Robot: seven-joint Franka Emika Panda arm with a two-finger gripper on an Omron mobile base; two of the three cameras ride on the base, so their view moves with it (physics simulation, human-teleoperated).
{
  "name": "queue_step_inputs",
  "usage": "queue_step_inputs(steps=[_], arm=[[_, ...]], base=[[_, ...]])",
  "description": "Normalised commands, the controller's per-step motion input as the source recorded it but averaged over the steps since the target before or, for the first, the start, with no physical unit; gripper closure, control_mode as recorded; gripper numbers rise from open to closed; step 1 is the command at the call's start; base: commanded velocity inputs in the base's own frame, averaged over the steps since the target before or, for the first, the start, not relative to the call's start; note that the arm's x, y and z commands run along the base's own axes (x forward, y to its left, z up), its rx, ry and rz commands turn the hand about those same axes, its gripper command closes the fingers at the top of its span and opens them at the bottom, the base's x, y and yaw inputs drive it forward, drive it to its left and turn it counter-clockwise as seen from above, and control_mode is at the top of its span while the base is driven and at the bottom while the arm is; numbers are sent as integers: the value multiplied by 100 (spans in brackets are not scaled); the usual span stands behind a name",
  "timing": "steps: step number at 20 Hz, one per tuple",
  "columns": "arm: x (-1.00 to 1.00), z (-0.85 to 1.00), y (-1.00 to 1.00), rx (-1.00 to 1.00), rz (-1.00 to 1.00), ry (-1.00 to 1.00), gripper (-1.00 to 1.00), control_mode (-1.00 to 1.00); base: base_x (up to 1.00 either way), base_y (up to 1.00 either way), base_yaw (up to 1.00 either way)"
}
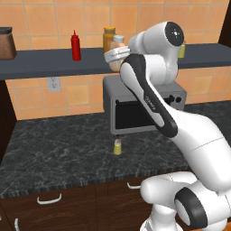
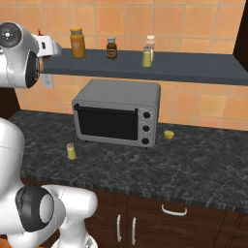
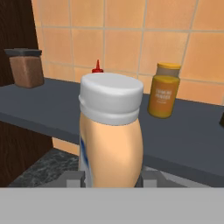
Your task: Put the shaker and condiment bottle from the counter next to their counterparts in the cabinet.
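Dark grey, the cabinet (image 3: 39, 103) runs just beyond the gripper (image 3: 111, 177), which is closed on the upright condiment bottle (image 3: 111, 140); the red squeeze bottle (image 3: 97, 68) stands directly behind. The shaker (image 1: 117, 146) is left on the counter (image 1: 54, 149).

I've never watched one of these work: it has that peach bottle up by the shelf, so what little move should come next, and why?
Probably carry the condiment bottle forward over the cabinet toward the red squeeze bottle, then lower it. The gripper is shut on the bottle, upright at shelf height but apparently not yet over the shelf. The shaker waits on the counter.
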Motion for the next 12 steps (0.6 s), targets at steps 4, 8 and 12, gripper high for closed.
queue_step_inputs(steps=[4,8,12], arm=[[22,-15,0,0,0,0,100,-100],[28,-10,3,0,0,0,100,-100],[35,-3,14,0,0,0,100,-100]], base=[[0,0,0],[0,0,0],[0,0,0]])
